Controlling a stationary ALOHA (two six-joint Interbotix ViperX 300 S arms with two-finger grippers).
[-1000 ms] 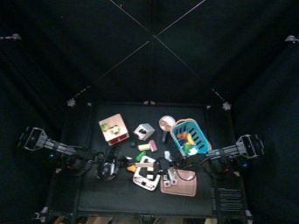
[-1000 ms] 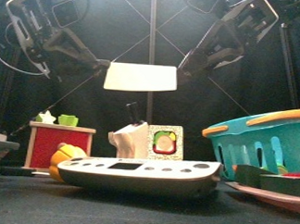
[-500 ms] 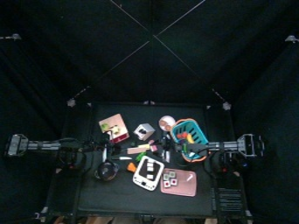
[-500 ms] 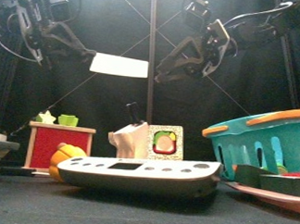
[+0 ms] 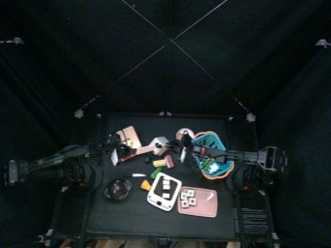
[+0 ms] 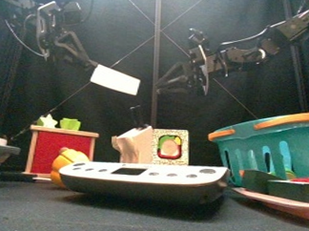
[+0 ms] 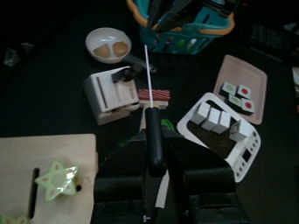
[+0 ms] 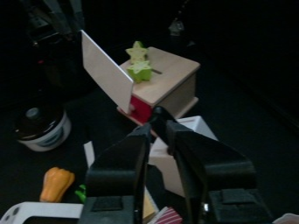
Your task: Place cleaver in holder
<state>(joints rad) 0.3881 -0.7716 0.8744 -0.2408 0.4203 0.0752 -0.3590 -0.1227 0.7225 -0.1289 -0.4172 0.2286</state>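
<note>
the cleaver point(image 6: 115, 80) is in the air above the white knife holder point(image 6: 133, 143), not yet slotted; the carry is in hand. next, i judge, the blade must line up over a slot and lower in. the left gripper point(image 7: 155, 168) is clamped on the black handle, arm raised. the right gripper point(image 8: 159, 131) hangs nearby, jaws nearly together, holding nothing.
</note>
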